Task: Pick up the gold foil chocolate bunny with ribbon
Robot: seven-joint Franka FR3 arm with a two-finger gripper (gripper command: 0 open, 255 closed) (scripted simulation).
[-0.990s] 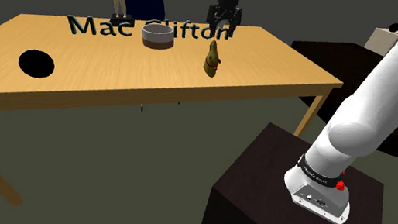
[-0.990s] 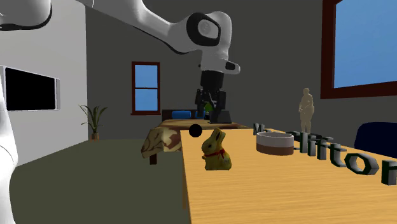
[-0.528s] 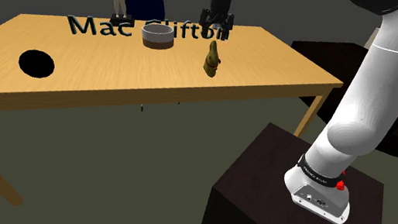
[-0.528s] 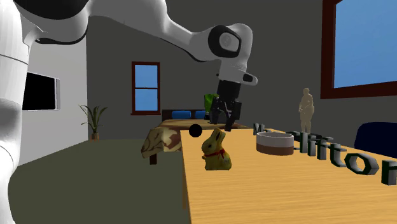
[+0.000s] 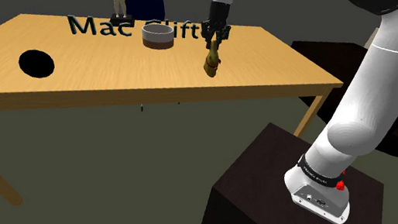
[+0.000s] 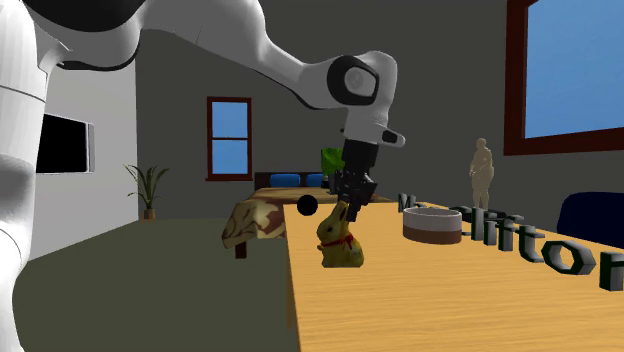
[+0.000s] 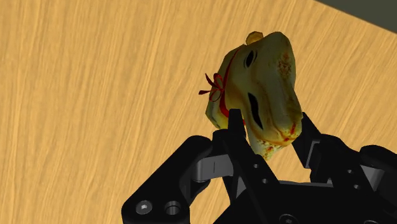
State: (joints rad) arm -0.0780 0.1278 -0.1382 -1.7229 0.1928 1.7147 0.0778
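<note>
A gold foil bunny [image 5: 211,60] with a red ribbon at its neck stands upright on the wooden table [image 5: 68,76], near the edge closest to the stand. In the second exterior view the bunny [image 6: 340,242] is seen side-on. My black gripper [image 5: 214,41] hangs straight over it, its fingertips down at the ears [image 6: 345,203]. From the wrist, the bunny's head [image 7: 261,83] lies between my gripper's [image 7: 272,125] two fingers, which stand apart on either side of it. I cannot see either finger pressing on the foil.
A round grey bowl [image 5: 157,36] sits just beyond the bunny. Raised dark letters [image 5: 101,24] run along the far side, with a pale figurine [image 5: 118,0] and a blue chair [image 5: 143,3] behind. A black disc [image 5: 36,63] lies toward the shoulder view's left.
The gripper has come down and toward the bunny over the last second, from above and beyond it to straddling its head. The bunny has not moved.
</note>
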